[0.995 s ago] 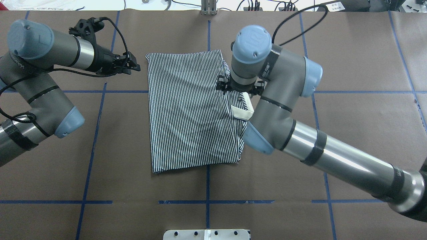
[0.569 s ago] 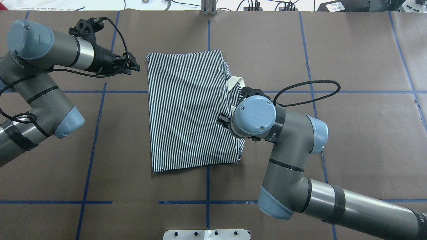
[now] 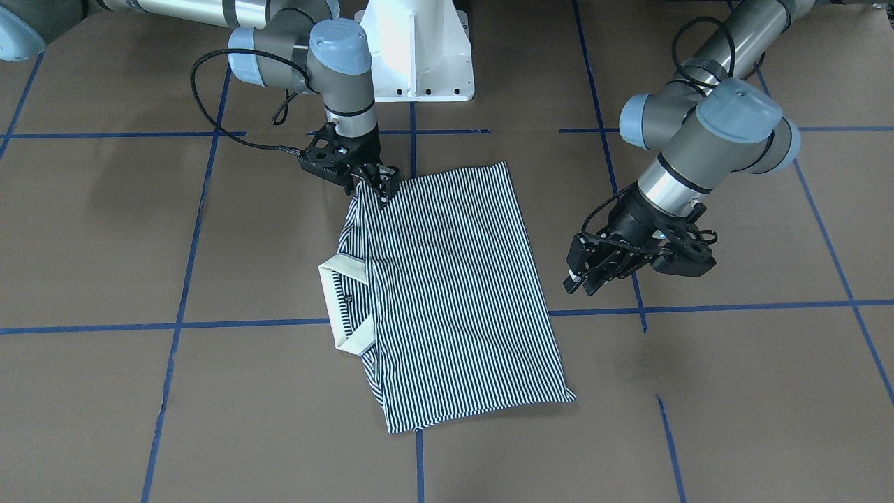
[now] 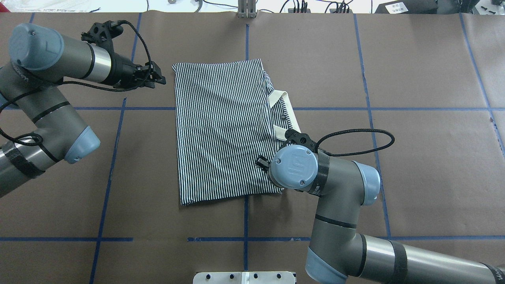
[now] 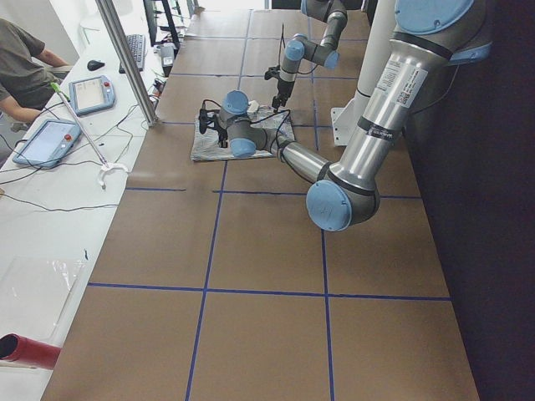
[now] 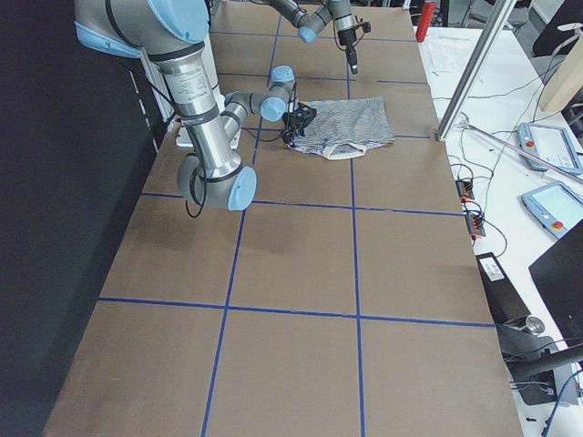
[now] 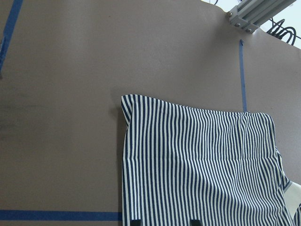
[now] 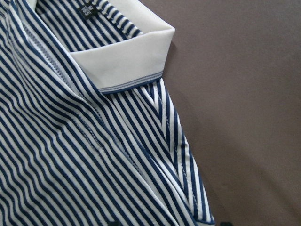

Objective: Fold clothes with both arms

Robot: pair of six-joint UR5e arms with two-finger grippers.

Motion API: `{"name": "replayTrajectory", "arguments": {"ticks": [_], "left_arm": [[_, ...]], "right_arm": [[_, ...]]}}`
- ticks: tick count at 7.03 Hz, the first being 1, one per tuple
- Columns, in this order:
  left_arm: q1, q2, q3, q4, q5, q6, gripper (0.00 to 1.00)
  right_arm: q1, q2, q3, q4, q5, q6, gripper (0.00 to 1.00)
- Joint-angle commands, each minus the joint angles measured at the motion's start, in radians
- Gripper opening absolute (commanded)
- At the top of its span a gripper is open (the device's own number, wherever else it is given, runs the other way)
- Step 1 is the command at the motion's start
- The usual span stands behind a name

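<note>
the black neck tag (image 8: 85, 11) inside the polo shirt (image 8: 70, 155) reads "M 165".

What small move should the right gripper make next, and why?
Probably ease the right gripper down onto the shirt corner nearest the base and close on it. It points down right at that corner, on the collar side; a grip is not visible yet. The left gripper hovers open beside the far opposite corner, off the cloth.

Right gripper (image 3: 380, 190) moved from collar (image 4: 281, 95) along shirt (image 4: 221, 130) edge to near corner; collar now uncovered
</note>
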Motion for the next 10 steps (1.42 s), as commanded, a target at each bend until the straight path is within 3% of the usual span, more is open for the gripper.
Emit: {"name": "replayTrajectory", "arguments": {"ticks": [1, 2, 3, 4, 5, 6, 10], "left_arm": [[0.0, 0.0, 0.0, 0.0, 0.001, 0.0, 0.45], [0.0, 0.0, 0.0, 0.0, 0.001, 0.0, 0.45], [0.0, 0.0, -0.002, 0.0, -0.001, 0.0, 0.46], [0.0, 0.0, -0.002, 0.0, 0.001, 0.0, 0.46], [-0.002, 0.0, -0.002, 0.0, 0.001, 0.0, 0.46], [-0.002, 0.0, -0.002, 0.0, 0.001, -0.002, 0.46], [0.001, 0.0, -0.026, 0.0, -0.011, -0.068, 0.46]], "right_arm": [[-0.006, -0.007, -0.003, -0.005, 0.001, 0.002, 0.73], [-0.006, -0.007, -0.003, -0.005, 0.0, 0.003, 0.61], [-0.006, -0.007, -0.003, -0.005, 0.0, 0.003, 0.35], [-0.009, -0.019, -0.001, -0.002, 0.001, 0.002, 0.17], [-0.014, -0.022, -0.001, -0.002, 0.0, 0.002, 0.06], [-0.014, -0.021, 0.003, -0.003, 0.0, 0.002, 0.0], [-0.017, -0.039, 0.068, -0.008, 0.003, 0.011, 0.0]]}}
